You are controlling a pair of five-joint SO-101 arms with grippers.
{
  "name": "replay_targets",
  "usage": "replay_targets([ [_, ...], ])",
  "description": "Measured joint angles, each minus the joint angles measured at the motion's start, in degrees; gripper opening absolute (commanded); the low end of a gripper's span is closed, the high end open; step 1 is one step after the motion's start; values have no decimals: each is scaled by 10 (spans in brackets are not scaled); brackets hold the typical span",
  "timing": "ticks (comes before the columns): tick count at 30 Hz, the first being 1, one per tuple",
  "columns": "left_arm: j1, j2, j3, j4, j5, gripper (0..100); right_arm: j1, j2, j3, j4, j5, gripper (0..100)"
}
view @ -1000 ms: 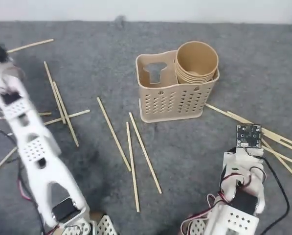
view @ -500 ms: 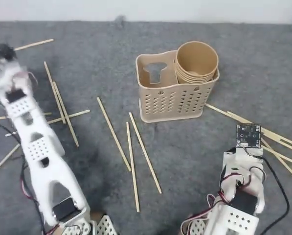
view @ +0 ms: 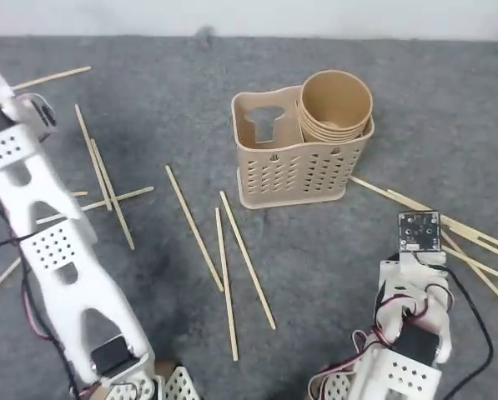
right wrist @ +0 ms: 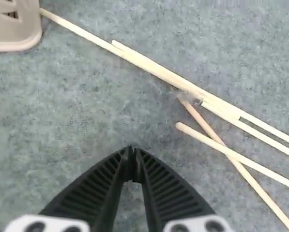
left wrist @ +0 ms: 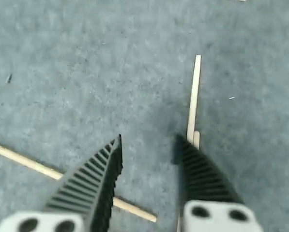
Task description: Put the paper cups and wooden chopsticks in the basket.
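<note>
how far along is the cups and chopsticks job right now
Done: the paper cups sit stacked in the basket. In hand: nothing. The left gripper is open above a chopstick, and the right gripper is shut and empty. Left: all the chopsticks in sight lie scattered on the carpet, so that part has not begun.

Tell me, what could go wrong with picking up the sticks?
The left pincer is open, but the chopstick lies by one finger, not in the gap, so closing might miss it. By the shut right pincer, the crossed chopsticks overlap, so lifting one may drag others.
</note>
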Motion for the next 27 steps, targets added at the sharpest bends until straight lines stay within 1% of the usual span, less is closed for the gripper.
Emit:
replay_targets([
  [4,0,-12,-1,10,0,172,0,0,0,2,3,9],
  [8,6,-12,-1,6,2,171,0,0,0,2,3,9],
  [11,11,9,-1,-24,24,173,0,0,0,2,3,9],
  [15,17,55,-1,-93,44,173,0,0,0,2,4,9],
  [23,30,173,-1,-280,48,173,0,0,0,2,4,9],
  [27,39,229,0,-352,49,173,0,0,0,2,4,9],
])
